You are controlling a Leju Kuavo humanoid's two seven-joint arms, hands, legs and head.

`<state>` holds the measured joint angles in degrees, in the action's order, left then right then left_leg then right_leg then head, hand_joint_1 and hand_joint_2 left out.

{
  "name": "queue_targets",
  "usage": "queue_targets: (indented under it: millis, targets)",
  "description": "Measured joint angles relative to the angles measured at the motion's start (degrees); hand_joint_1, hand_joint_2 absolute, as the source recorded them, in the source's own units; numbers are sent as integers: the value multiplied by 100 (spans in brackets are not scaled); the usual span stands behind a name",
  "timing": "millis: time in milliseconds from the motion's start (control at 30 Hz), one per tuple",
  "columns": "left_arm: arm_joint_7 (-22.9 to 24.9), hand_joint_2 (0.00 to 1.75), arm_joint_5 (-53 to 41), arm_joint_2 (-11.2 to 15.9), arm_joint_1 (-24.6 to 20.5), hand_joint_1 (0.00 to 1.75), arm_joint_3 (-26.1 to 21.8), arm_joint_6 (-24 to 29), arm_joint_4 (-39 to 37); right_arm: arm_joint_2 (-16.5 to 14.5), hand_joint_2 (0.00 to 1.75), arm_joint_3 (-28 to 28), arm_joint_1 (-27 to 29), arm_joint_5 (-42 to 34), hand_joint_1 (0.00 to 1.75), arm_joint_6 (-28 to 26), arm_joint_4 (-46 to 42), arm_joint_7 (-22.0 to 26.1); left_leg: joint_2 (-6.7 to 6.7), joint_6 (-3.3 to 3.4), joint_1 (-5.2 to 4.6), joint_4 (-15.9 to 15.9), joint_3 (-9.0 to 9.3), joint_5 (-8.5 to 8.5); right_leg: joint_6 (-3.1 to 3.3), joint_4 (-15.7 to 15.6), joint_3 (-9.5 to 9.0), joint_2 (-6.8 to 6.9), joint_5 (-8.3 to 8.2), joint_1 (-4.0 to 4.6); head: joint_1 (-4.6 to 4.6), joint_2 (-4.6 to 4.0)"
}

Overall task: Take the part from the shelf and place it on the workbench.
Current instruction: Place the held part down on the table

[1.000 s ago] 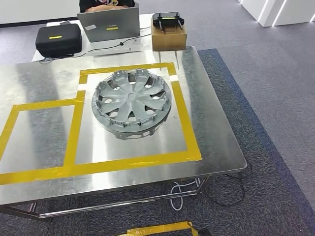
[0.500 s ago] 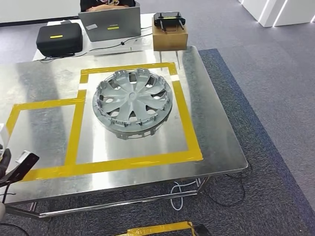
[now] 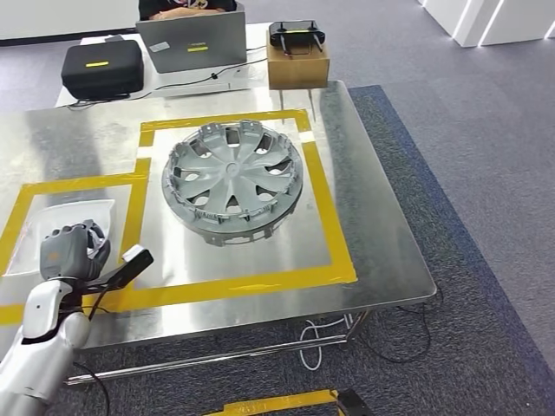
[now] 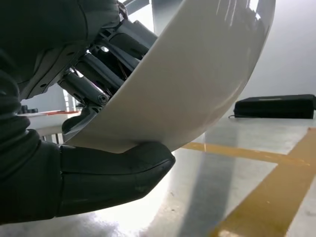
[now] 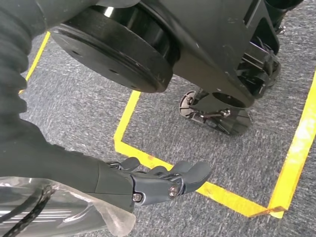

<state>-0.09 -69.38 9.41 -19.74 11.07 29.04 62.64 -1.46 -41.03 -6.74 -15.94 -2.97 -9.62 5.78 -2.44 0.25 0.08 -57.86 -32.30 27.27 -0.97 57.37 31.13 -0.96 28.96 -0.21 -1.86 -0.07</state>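
I see the steel workbench (image 3: 380, 217) with yellow tape squares, grey wheel cover (image 3: 232, 180) at centre, white part (image 3: 62, 230) at eight o'clock pinched in my left hand (image 3: 72, 251), right hand (image 5: 164, 182) hanging over carpet, fingers straight, holding nothing

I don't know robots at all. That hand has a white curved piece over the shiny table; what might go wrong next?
Two things, I'd guess. The left hand holds the glossy white curved part by one edge between thumb and fingers, so it could slip or tip as it is set down. It is also above the smaller yellow-taped box on the polished metal workbench, right beside the grey plastic wheel cover; a careless drop might land it across the tape.
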Motion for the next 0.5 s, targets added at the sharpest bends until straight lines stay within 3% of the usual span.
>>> queue_targets:
  millis: [500]
  targets:
    - [265,175,-55,-81,-102,175,124,18,-444,0,175,-52,80,38,0,-9,0,-11,1,0,1,1,-4,0,0,0,4,0,0,1,0,0]
